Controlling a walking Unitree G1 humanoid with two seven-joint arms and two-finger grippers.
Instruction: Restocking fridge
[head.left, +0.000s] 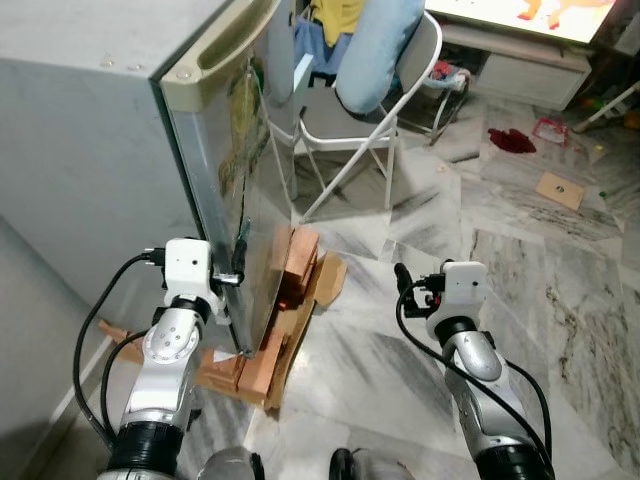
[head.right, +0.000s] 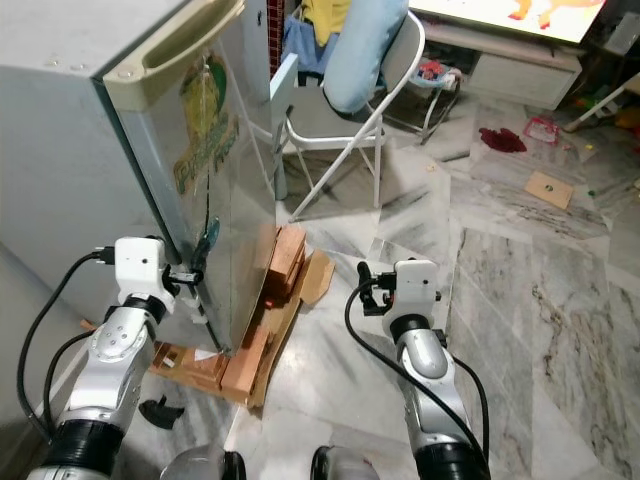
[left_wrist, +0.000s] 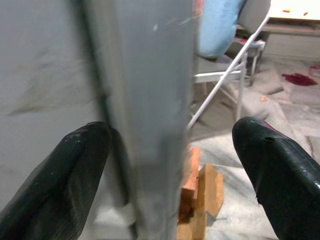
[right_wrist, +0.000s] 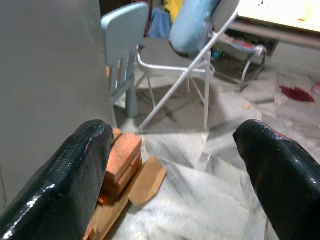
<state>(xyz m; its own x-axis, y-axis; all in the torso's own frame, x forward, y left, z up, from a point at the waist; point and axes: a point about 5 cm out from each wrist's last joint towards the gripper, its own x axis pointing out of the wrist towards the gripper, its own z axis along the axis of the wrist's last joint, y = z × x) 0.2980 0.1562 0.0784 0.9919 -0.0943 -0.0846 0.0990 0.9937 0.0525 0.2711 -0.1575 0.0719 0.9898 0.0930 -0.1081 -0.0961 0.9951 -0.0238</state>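
Head views: closed grey fridge (head.left: 120, 130) at left, propped on bricks (head.left: 296, 262); left gripper (head.left: 238, 262) at its door edge. Left wrist: fingers (left_wrist: 60, 170) spread wide, straddling that edge. Right wrist: right gripper (right_wrist: 170, 170) open, over marble floor (right_wrist: 200, 210).

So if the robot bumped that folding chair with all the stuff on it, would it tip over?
Possibly. The chair has thin metal legs, so it looks light and may slide on the smooth marble floor. The blue cushion and clothes sit high against its back, which probably makes it top-heavy and apt to tip backward.
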